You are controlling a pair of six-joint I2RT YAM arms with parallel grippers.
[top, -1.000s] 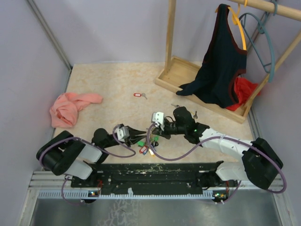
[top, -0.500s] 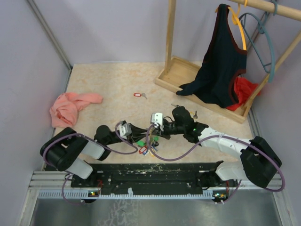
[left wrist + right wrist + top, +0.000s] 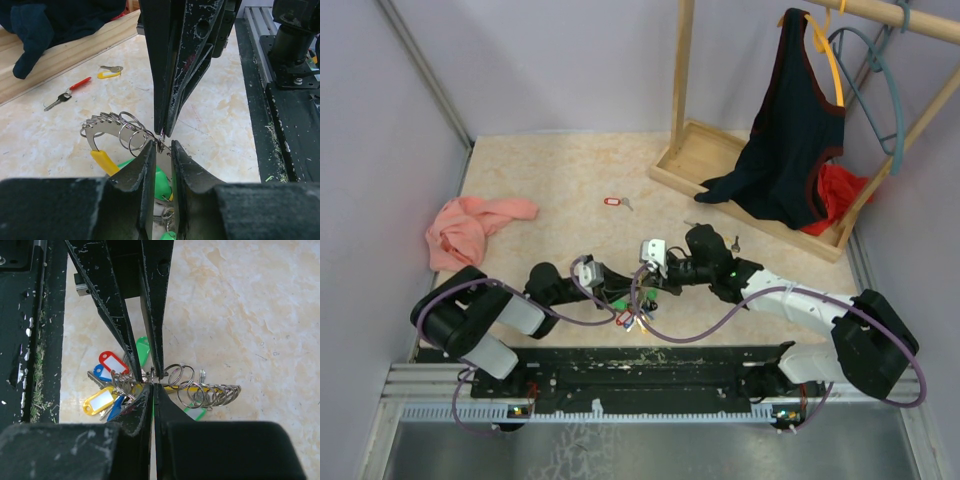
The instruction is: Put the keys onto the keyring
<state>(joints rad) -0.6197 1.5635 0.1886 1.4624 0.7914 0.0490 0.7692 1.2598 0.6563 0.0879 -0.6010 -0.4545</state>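
The keyring (image 3: 210,392) hangs low over the table near its front edge, a thin silvery ring strung with several small split rings (image 3: 131,134). Keys with red (image 3: 112,361), blue, yellow (image 3: 97,401) and green (image 3: 162,182) tags bunch under it (image 3: 632,320). My right gripper (image 3: 152,385) is shut on the keyring where a small split ring sits. From the opposite side my left gripper (image 3: 163,146) stands narrowly open, its tips either side of that small ring. Loose keys lie apart: a red-tagged one (image 3: 613,202), one near the rack (image 3: 735,241), and a yellow-tagged one (image 3: 109,74).
A pink cloth (image 3: 470,228) lies at the left. A wooden clothes rack base (image 3: 700,160) stands at the back right with a dark shirt (image 3: 785,140), a red cloth (image 3: 835,195) and a teal hanger (image 3: 885,90). The black mounting rail (image 3: 650,365) runs along the near edge.
My left arm has moved right, bringing its fingers up to the right gripper's tips. The tagged key bunch has shifted slightly right. The right arm has barely moved.
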